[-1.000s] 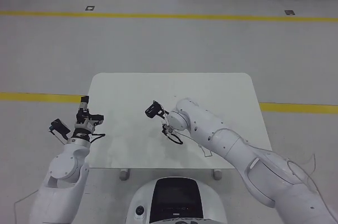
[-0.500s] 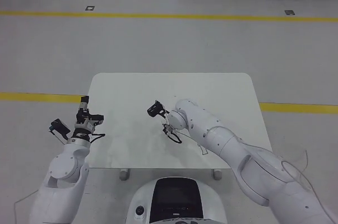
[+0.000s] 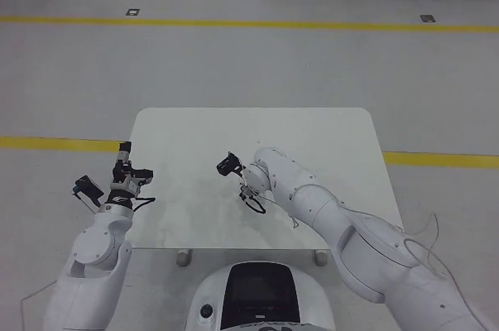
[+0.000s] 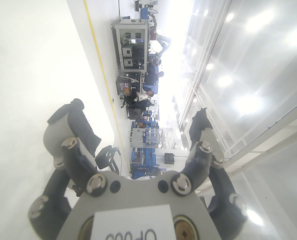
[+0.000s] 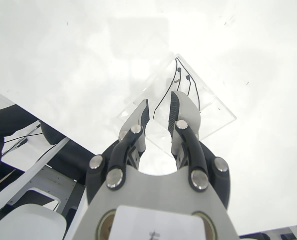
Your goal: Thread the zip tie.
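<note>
Where the zip ties lie: thin black zip ties point(image 5: 188, 77) rest flat on a clear tray point(image 5: 220, 116). At least two show small square heads toward the tray's far corner, with their tails running back toward the right hand. Their full number I cannot tell.
Clear tray: a flat, see-through square on the white tabletop point(image 3: 315, 141), turned cornerwise to the right hand.
Right hand: the right hand point(image 5: 159, 98) hangs over the near part of the tray and points down at it. Its fingers are part-way open, with a plain gap between the ribbed pads point(image 5: 172, 106), and it has hold of nothing.
Tie and fingers: the loose tip of one tie's tail shows in the gap between the two fingers and seems to touch neither pad. Whether the fingertips touch the tray cannot be told.
Right arm: it lies across the middle of the tabletop, coming in from the robot's right side.
Left hand: the left hand point(image 4: 137, 108) is spread wide with nothing between its fingers. It sits at the tabletop's left edge, well apart from the tray, and points toward the far side of the room.
Floor: a yellow line point(image 3: 448, 159) crosses the pale floor on either side of the tabletop.
</note>
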You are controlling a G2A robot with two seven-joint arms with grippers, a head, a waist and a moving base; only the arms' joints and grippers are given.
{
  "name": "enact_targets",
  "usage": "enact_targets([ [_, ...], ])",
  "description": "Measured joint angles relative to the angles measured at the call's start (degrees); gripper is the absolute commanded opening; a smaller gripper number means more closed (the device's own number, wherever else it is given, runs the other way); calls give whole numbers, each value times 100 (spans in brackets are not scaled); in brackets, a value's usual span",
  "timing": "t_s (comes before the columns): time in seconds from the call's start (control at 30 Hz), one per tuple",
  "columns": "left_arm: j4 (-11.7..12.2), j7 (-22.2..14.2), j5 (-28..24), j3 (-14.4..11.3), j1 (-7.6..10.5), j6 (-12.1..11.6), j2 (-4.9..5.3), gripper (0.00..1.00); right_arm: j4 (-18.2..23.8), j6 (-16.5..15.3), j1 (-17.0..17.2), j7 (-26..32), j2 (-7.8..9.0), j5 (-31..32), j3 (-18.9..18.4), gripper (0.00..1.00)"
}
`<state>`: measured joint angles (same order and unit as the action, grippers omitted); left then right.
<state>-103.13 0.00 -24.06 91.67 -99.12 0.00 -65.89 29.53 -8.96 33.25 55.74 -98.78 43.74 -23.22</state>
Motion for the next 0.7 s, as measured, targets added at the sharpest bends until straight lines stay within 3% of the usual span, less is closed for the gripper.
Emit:
enact_targets([
  [0.33,0,0,0,0,0,0,0,100,-640,-113,-114,-83,-358,-29,58,22],
  [0.7,0,0,0,0,0,0,0,100,-1167,-55,-199,-143,-632,25,67,20],
])
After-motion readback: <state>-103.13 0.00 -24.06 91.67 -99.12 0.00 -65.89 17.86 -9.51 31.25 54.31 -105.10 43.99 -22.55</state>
